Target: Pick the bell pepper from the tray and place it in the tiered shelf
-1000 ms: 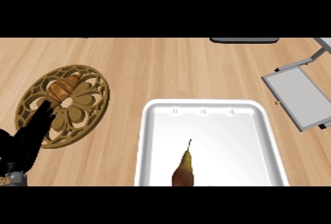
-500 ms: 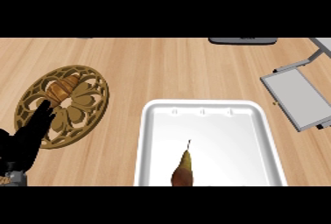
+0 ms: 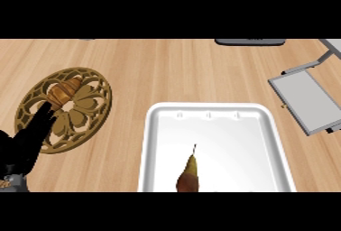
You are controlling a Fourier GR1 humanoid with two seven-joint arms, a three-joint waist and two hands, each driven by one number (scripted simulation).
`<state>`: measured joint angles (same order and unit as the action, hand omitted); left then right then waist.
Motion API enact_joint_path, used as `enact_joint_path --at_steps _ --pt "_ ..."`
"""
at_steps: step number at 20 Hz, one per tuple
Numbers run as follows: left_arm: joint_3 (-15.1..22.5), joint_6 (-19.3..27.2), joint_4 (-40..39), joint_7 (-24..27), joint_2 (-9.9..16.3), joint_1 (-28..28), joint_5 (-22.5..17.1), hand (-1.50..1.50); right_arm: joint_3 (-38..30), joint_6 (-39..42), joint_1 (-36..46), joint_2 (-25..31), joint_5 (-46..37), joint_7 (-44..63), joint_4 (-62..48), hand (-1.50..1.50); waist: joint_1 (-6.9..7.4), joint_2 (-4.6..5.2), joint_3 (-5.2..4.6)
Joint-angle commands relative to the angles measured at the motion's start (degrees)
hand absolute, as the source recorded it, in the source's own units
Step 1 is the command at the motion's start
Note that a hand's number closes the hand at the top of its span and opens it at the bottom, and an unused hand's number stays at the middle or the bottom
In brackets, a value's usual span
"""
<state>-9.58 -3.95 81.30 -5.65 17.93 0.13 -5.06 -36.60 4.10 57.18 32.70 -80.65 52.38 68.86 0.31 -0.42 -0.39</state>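
Your left robot hand point(image 3: 23, 146) rests open-fingered; reaching blindly risks missing the thin-stemmed bell pepper point(image 3: 189, 173) at the tray point(image 3: 200, 113) edge.

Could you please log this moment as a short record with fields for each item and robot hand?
tray: white, on the counter at centre
bell pepper: long, brownish, stem up, lying in the tray's near part
tiered shelf: grey, at the right edge
trivet: round, ornate, left of the tray
croissant: on the trivet
left robot hand: open, fingers straight, over the trivet's near edge
right robot hand: not in view
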Motion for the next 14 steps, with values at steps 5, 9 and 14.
enact_joint_path --at_steps 5,9,14 --pt "-2.31 -3.70 -2.89 1.64 2.30 0.36 -1.49 0.00 -5.02 -2.85 -0.20 0.30 9.89 0.65 6.91 -1.50 -0.52 0.27 0.37" --pt "-0.48 0.53 0.68 -0.85 -0.79 -0.37 0.75 0.00 -4.38 -5.97 -2.38 -2.51 12.09 2.31 14.60 -1.50 -0.57 0.24 0.39" --pt "-0.80 -0.24 3.84 -2.95 -0.30 1.55 -0.13 0.00 -4.29 2.52 -3.51 -2.30 14.81 7.21 32.46 -1.50 -1.03 -0.17 0.39"
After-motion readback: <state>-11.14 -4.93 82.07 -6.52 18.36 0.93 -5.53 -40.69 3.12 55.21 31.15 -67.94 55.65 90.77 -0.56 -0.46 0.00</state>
